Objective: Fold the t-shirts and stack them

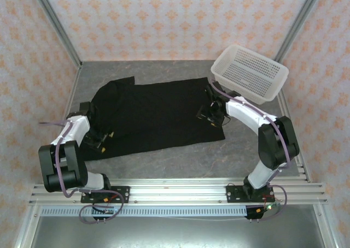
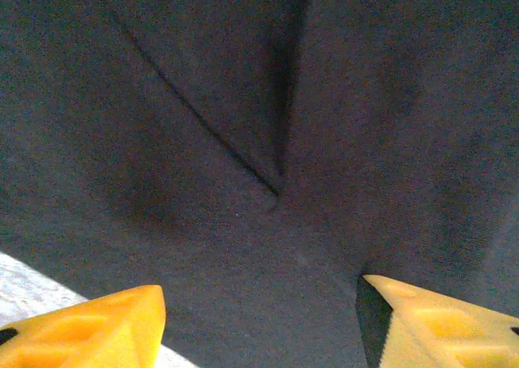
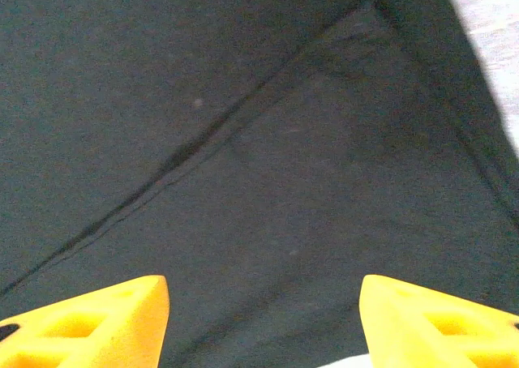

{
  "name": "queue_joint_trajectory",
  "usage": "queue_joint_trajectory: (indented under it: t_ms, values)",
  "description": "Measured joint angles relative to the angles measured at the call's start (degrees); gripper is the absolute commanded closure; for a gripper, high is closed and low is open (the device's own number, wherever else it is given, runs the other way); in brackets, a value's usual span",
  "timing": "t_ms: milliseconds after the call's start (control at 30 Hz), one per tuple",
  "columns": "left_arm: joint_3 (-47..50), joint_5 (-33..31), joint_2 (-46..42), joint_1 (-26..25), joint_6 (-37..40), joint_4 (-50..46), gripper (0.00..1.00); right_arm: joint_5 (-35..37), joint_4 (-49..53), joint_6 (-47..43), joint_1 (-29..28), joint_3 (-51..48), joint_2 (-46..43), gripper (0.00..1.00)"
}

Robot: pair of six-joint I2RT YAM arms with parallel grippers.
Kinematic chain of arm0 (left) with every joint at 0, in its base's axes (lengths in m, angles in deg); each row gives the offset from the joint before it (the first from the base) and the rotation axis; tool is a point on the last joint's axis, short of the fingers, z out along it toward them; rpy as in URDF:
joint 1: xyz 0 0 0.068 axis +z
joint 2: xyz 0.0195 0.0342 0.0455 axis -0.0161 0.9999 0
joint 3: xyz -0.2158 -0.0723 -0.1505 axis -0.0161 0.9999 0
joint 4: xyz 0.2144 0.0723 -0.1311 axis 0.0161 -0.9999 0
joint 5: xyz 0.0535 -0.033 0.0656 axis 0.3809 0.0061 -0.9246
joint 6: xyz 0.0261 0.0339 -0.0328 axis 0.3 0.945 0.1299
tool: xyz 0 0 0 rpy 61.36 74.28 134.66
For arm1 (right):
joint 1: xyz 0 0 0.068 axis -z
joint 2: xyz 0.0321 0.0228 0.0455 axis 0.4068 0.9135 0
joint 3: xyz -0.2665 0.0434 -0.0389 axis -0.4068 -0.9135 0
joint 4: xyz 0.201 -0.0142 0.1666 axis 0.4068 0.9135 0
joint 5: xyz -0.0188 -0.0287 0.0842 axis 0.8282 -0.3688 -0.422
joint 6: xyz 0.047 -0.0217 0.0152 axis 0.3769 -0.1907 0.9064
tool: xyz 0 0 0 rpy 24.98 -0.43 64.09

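Observation:
A black t-shirt (image 1: 158,111) lies spread across the grey table, plain side up, with a sleeve bunched at its left end. My left gripper (image 1: 103,141) hovers over the shirt's left front part. In the left wrist view it (image 2: 261,287) stands open just above creased black cloth (image 2: 243,141), with nothing between the yellow fingers (image 2: 105,327). My right gripper (image 1: 209,115) is over the shirt's right end. The right wrist view has it (image 3: 263,280) open above a folded seam (image 3: 203,149), empty, its yellow fingers (image 3: 430,319) wide apart.
A white perforated basket (image 1: 261,56) stands tilted at the back right, beside the right arm. Bare grey table (image 1: 180,155) runs in front of the shirt up to the aluminium rail. Patterned walls close off the back and both sides.

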Motion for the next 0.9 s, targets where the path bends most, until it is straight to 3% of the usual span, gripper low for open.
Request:
queue_joint_trajectory:
  t_ms: [333, 600, 767, 900]
  values:
    - [1.1, 0.5, 1.6, 0.0, -2.3, 11.0, 0.38, -5.2, -3.1, -0.6, 0.0, -0.9, 0.4, 0.35]
    - [0.8, -0.3, 2.4, -0.8, -2.3, 11.6, 0.46, -5.9, -3.7, -0.4, 0.0, -3.1, 0.4, 0.35]
    - [-1.2, -0.5, 4.4, -0.9, -2.4, 11.7, 0.58, -6.1, -3.9, -0.4, 0.0, -3.1, 0.4, 0.35]
    - [-4.4, -1.1, 5.7, -2.1, -2.2, 12.0, 0.75, -6.2, -4.1, -0.2, 0.0, -3.1, 0.4, 0.36]
